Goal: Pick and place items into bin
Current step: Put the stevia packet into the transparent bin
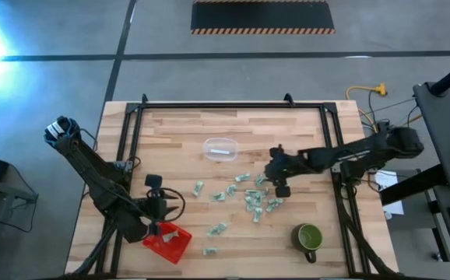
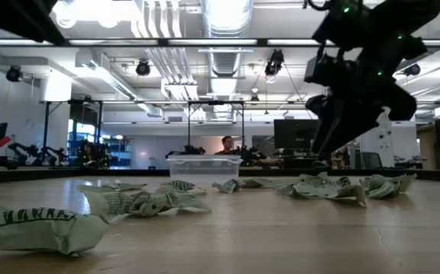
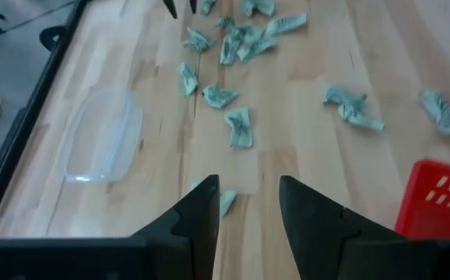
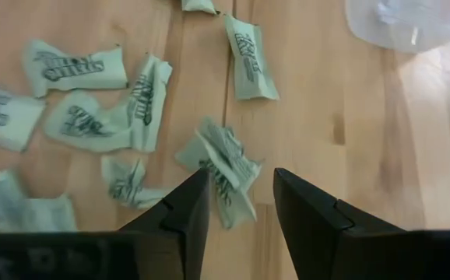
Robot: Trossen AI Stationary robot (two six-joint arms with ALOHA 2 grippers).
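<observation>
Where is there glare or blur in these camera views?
High view: strong blue-white glare at the upper left corner, off the table. Low view: bright ceiling lights flare overhead, and the nearest wrapped piece is soft. Right wrist view: light washes out the clear container.
</observation>
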